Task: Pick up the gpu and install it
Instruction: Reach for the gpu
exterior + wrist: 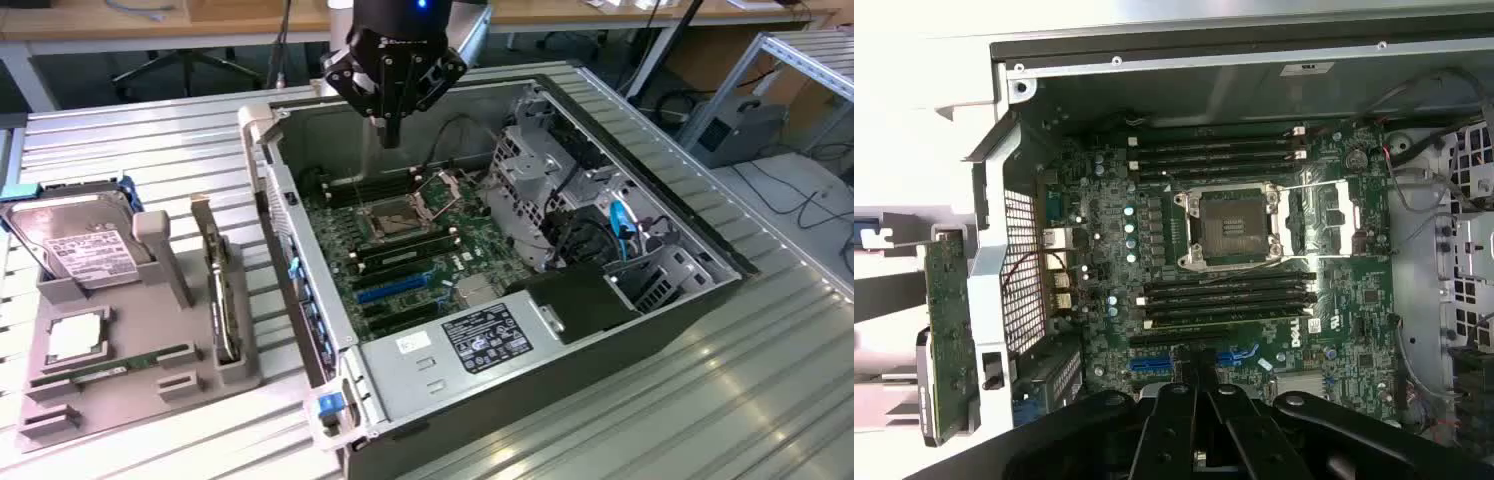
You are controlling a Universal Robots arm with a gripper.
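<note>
Jaws closed, empty, gripper (390,138) over open PC case (400,378) (Dell logo on mobo (1116,262)), gpu (218,290) upright in grey holder (83,402)

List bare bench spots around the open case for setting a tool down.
Free: slatted metal table to the exterior view's right of the open black computer case, and beyond the grey parts holder. Crowded: the gap between holder and case.

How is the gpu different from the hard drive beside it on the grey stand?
The gpu is a thin card standing on its edge; the hard drive is a thick box showing its broad face. The hard drive is silver with a white label; the gpu has a green board. Both sit in the grey stand, outside the computer case.
</note>
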